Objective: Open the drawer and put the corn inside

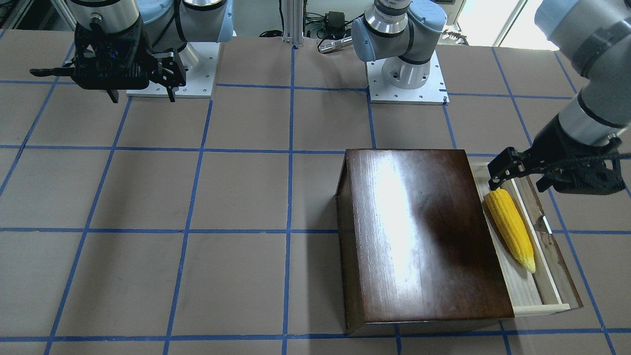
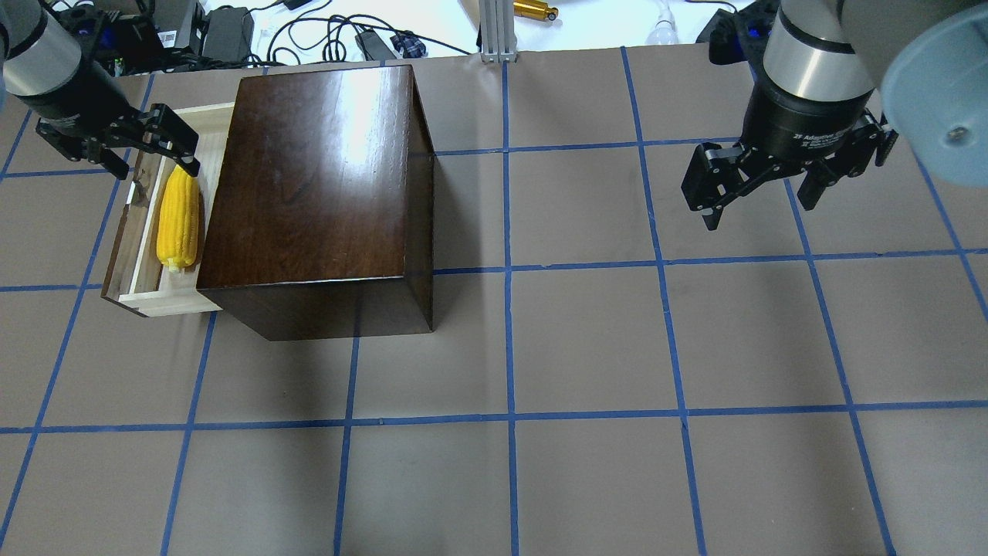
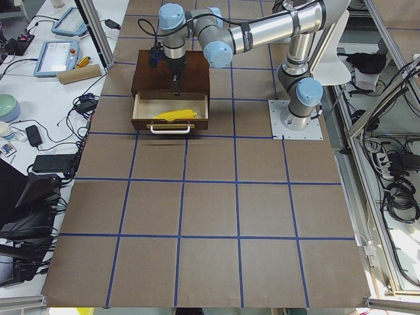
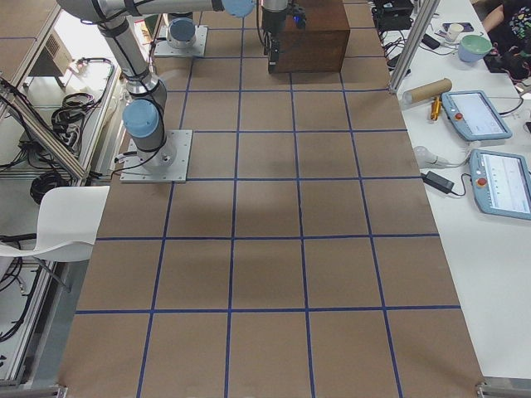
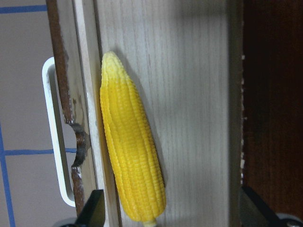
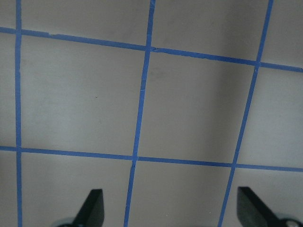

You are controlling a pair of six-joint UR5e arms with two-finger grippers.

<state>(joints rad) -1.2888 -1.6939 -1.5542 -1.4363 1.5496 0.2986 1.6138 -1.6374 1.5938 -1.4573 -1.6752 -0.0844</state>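
Observation:
The drawer (image 1: 521, 292) is pulled out of the dark-brown box (image 1: 424, 231). The yellow corn (image 1: 510, 229) lies inside it, lengthwise along the drawer, on the pale wood floor (image 5: 194, 94). My left gripper (image 1: 516, 186) is open and empty, hovering just above the corn's thick end; in the overhead view the gripper (image 2: 154, 164) straddles the drawer (image 2: 143, 297) over the corn (image 2: 177, 220). The left wrist view shows the corn (image 5: 130, 161) lying against the front wall, with open fingertips (image 5: 92, 210) on either side. My right gripper (image 2: 760, 210) is open and empty, far away over bare table.
The drawer's white handle (image 5: 53, 142) sticks out from its dark front panel. The box (image 2: 309, 177) stands at the table's far left. Cables and devices lie beyond the table's far edge (image 2: 231, 35). The right wrist view shows only the blue-taped table (image 6: 142, 118).

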